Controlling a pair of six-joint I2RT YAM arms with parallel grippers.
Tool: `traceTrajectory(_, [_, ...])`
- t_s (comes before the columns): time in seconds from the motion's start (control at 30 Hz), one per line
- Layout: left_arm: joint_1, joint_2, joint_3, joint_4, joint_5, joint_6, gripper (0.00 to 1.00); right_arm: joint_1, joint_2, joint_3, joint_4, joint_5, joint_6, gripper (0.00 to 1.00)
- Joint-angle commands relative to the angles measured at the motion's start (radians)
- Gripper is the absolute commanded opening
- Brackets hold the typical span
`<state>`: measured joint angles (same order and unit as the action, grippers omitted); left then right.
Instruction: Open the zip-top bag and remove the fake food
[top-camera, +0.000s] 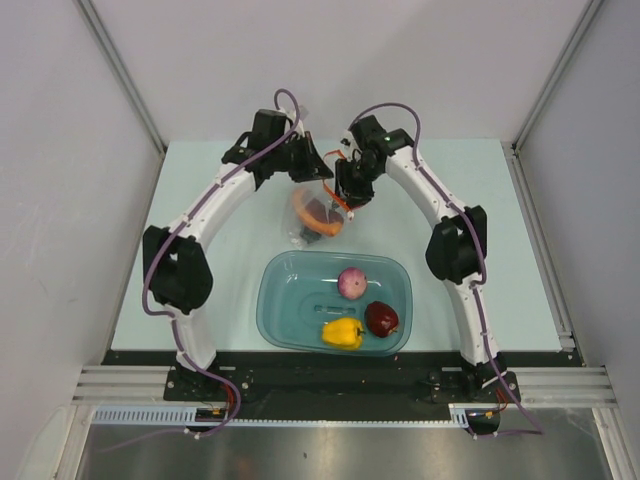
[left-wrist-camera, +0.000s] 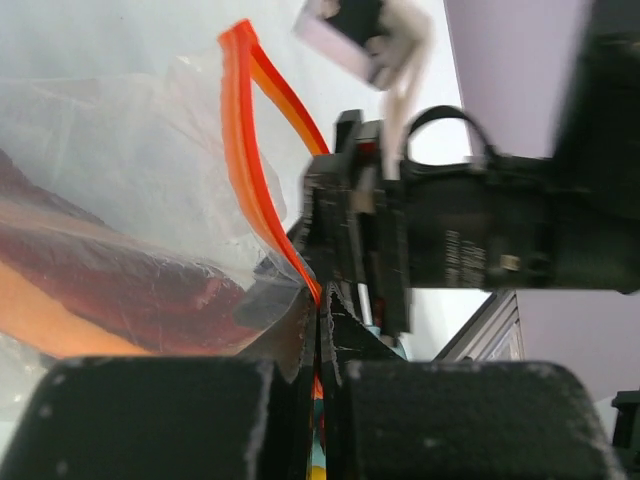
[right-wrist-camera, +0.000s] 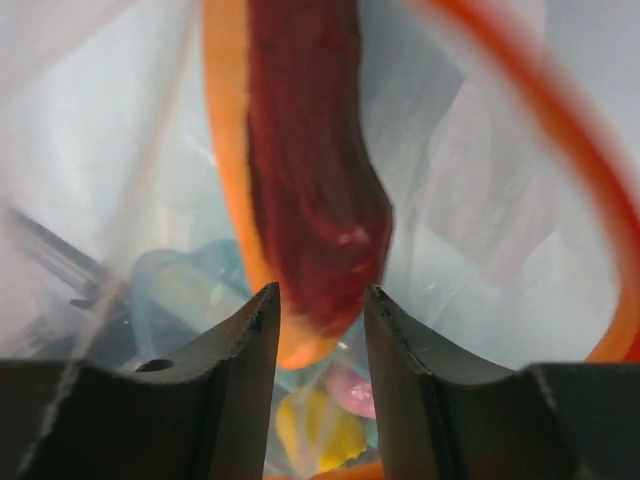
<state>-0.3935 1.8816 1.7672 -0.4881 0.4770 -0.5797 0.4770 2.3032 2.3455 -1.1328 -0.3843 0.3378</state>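
The zip-top bag (top-camera: 300, 232) hangs lifted above the table behind the tub, its mouth pulled open. My left gripper (left-wrist-camera: 322, 300) (top-camera: 312, 172) is shut on the bag's orange-red zip strip (left-wrist-camera: 245, 150). Inside the bag lies the long orange-and-maroon slice (top-camera: 318, 212) (left-wrist-camera: 110, 285). My right gripper (right-wrist-camera: 320, 295) (top-camera: 350, 195) reaches into the mouth, with its two fingers open and still short of the slice's (right-wrist-camera: 310, 150) lower end. The zip strip (right-wrist-camera: 590, 200) loops round that view. More fake food lies in the tub: a pink-purple onion (top-camera: 352, 282), a dark red apple (top-camera: 381, 318) and a yellow bell pepper (top-camera: 343, 333).
The teal translucent tub (top-camera: 275, 300) stands on the pale table between the two arm bases, just in front of the bag. Grey walls close in the table on the left, right and far sides.
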Motion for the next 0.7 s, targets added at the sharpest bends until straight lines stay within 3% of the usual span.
traceTrajectory(0.0, [-0.011, 0.008, 0.055, 0.036, 0.029, -0.025, 0.0, -0.008, 0.016, -0.063, 0.001, 0.01, -0.013, 0.47])
traceTrajectory(0.4, [-0.041, 0.042, 0.052, 0.06, 0.029, -0.048, 0.0, -0.035, -0.025, -0.339, 0.244, -0.229, 0.246, 0.59])
traceTrajectory(0.67, [-0.053, 0.047, 0.055, 0.057, 0.026, -0.049, 0.0, -0.058, -0.082, -0.495, 0.537, -0.298, 0.481, 0.62])
